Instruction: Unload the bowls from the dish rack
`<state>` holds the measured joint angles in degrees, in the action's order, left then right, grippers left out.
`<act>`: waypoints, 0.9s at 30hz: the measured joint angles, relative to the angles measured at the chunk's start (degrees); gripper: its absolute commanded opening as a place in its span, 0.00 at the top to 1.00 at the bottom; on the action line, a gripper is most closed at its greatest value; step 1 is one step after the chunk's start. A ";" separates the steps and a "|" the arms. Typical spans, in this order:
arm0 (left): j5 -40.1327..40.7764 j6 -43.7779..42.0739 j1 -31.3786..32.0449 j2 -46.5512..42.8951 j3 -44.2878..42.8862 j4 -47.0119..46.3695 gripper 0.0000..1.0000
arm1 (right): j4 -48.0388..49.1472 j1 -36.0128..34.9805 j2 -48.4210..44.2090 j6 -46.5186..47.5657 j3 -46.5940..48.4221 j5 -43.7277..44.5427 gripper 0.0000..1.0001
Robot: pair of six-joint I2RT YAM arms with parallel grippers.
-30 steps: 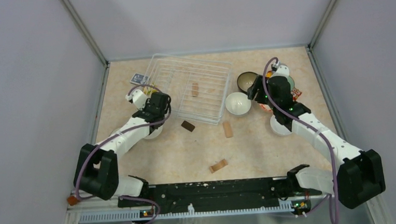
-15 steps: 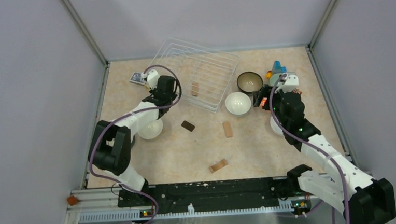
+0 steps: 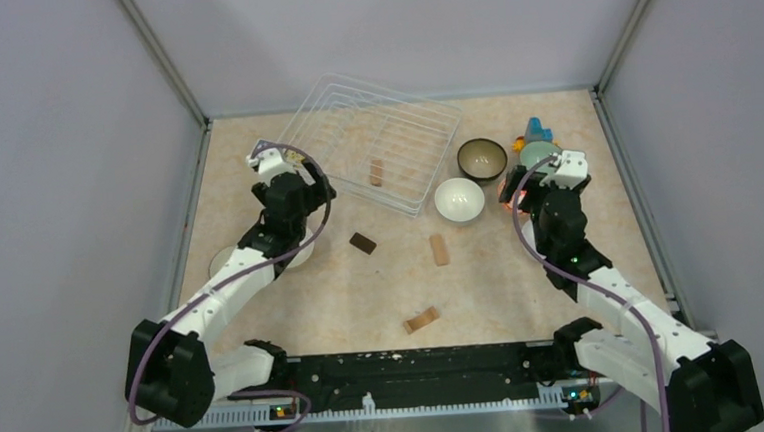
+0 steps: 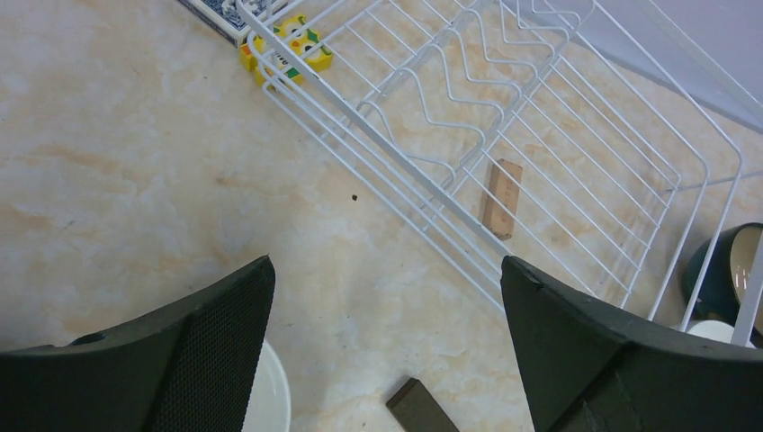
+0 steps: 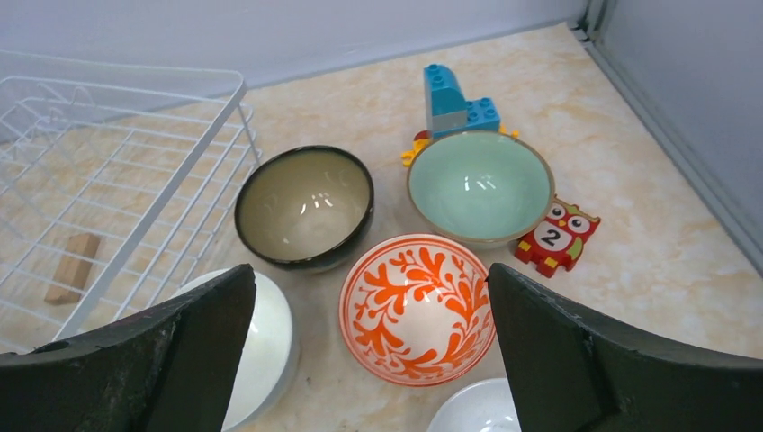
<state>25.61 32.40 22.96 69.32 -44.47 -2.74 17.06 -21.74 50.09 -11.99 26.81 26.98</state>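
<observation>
My left pincer [image 4: 387, 270] stood wide over bare table, its fingers [image 4: 207, 351] far apart and gripping nothing, just beside the near long side of the dish rack [image 4: 540, 117]. The rack sat toward the far side of the table [image 3: 363, 297], turned at an angle, and a wooden block [image 4: 501, 198] lay on its wire floor. Its left corner overlapped a yellow toy block [image 4: 286, 49] and a blue card [image 4: 220, 13]. A white bowl [image 4: 270, 400] showed under my left finger, on the table outside the rack, and a dark flat block [image 4: 423, 407] lay near it.

My right pincer [image 5: 370, 270] was wide too and free, hovering above the orange-patterned bowl [image 5: 417, 308]. Beyond that bowl stood the dark-rimmed bowl [image 5: 304, 207], just beside the rack's end wall, and the pale green bowl [image 5: 480, 184] to its right. The three were close together; whether they touched I could not tell. A second white bowl [image 5: 261, 346] sat left of the orange one, and the rim of a third white bowl [image 5: 477, 409] showed at the bottom edge. A blue brick [image 5: 454, 101] stood behind the green bowl and a red owl piece [image 5: 558, 236] just beside it. All these bowls rested upright on the table, right of the rack. A second wooden block [image 3: 440, 249] and a third wooden block [image 3: 421, 320] lay on the open table between my arms
</observation>
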 measured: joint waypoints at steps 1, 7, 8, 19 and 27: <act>-0.24 -0.46 0.00 -1.01 0.72 -0.13 0.01 | 0.61 0.00 -0.09 0.35 -0.28 1.05 0.01; 0.37 -3.56 0.07 -8.17 7.85 -5.16 0.01 | 5.53 1.18 -0.17 5.29 -3.87 2.36 0.05; 1.36 -4.57 0.07 -8.94 9.31 -6.71 0.01 | 6.38 2.43 0.07 5.99 -4.68 1.49 0.05; 3.76 -20.22 0.07 -7.02 18.64 -22.88 0.01 | 22.12 15.54 16.20 8.22 -11.61 -8.92 0.06; 4.46 -25.53 0.07 -6.78 20.74 -29.86 0.01 | 43.04 16.41 33.14 10.54 -16.04 -9.09 0.09</act>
<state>30.06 6.87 23.03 62.54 -23.73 -32.60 60.10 -5.32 83.22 -1.45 10.76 17.89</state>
